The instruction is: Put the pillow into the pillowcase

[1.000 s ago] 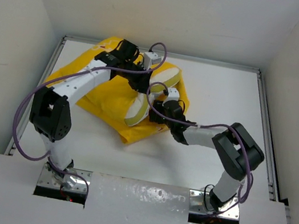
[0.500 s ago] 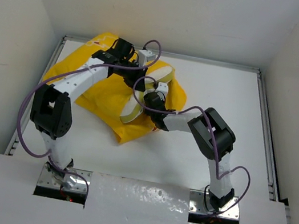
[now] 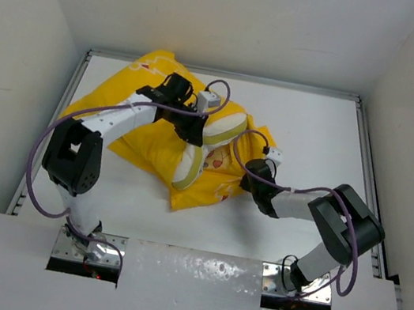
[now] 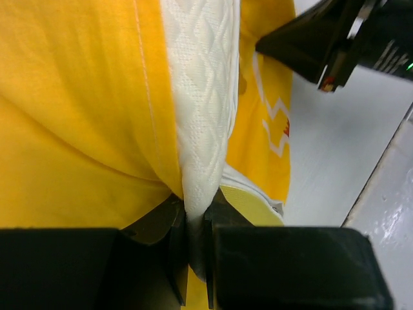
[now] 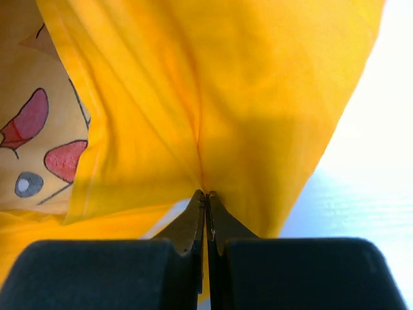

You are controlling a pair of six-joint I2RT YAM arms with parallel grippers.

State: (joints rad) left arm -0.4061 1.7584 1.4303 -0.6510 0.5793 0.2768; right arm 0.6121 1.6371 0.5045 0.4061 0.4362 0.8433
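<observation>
Pillow [image 4: 203, 97] mostly hidden inside yellow pillowcase [image 3: 156, 150] near middle of table [image 3: 313, 142], only quilted edge showing, pinched by left gripper [image 4: 195, 223]; right gripper [image 5: 205, 197] clamped on pillowcase fabric, fingertips partly buried.

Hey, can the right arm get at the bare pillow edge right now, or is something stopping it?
Probably not yet. The right gripper is shut on the pillowcase, so it isn't free. The bare edge of the pillow lies close by with nothing over it, but the left gripper pinches it.
</observation>
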